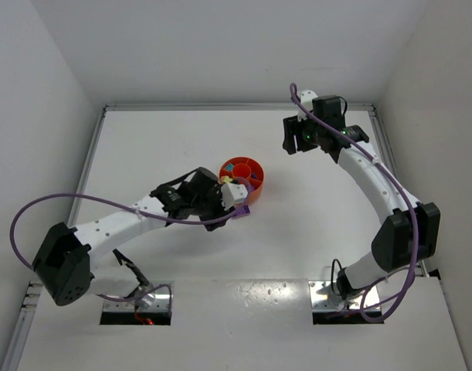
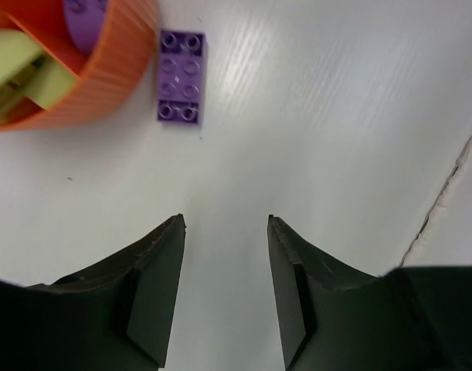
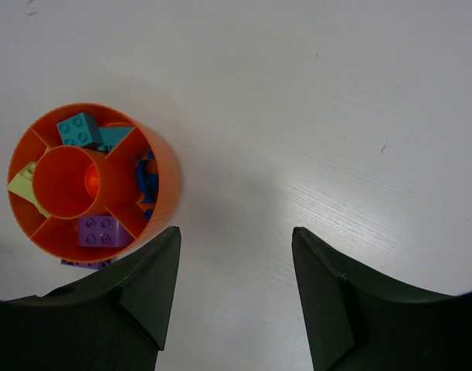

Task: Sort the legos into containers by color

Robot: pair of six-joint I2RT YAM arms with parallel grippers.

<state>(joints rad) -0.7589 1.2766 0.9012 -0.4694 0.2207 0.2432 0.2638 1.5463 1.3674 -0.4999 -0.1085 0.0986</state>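
Note:
The round orange bowl (image 1: pixel 253 167) stands mid-table; its rim shows in the right wrist view (image 3: pixel 168 179) and the left wrist view (image 2: pixel 112 73). Its ring sections hold a teal brick (image 3: pixel 79 129), blue pieces (image 3: pixel 147 182), a purple brick (image 3: pixel 98 230) and a yellow-green brick (image 3: pixel 23 185). The centre well is empty. A long purple brick (image 2: pixel 181 76) lies flat on the table against the bowl's outer wall. My left gripper (image 2: pixel 225 224) is open and empty, just short of that brick. My right gripper (image 3: pixel 236 232) is open and empty, high to the bowl's right (image 1: pixel 296 139).
A thin seam (image 2: pixel 444 193) runs across the white table at the right of the left wrist view. White walls close the table at the back and both sides, with a raised rail (image 1: pixel 236 107) along the far edge.

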